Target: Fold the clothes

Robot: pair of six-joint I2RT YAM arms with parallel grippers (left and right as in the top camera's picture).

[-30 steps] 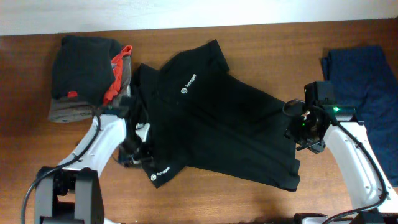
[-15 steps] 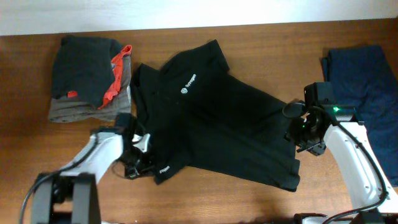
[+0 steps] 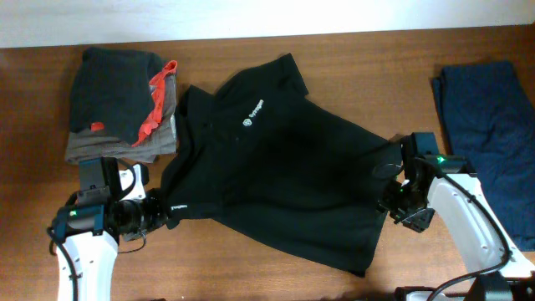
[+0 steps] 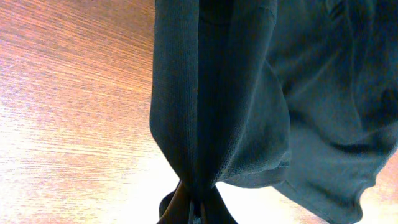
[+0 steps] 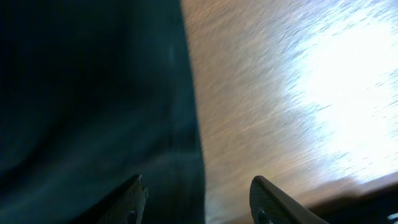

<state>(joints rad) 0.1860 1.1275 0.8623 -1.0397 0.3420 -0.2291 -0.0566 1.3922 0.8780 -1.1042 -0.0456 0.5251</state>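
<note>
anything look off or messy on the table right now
The black shirt lies crooked and rumpled across the table, its edge bunched into a rope where the left tool pinches it. Nothing looks spilled or torn.

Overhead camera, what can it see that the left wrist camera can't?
Only overhead shows the whole shirt spread out with its white logo. It also shows the pile of clothes at the top left, the blue cloth at the right, the left arm and the right arm. Only the left wrist shows, up close, the fabric gathered into a tight bunch where the left jaws pinch it, and its fine knit. Both show the black shirt and the wooden table.
</note>
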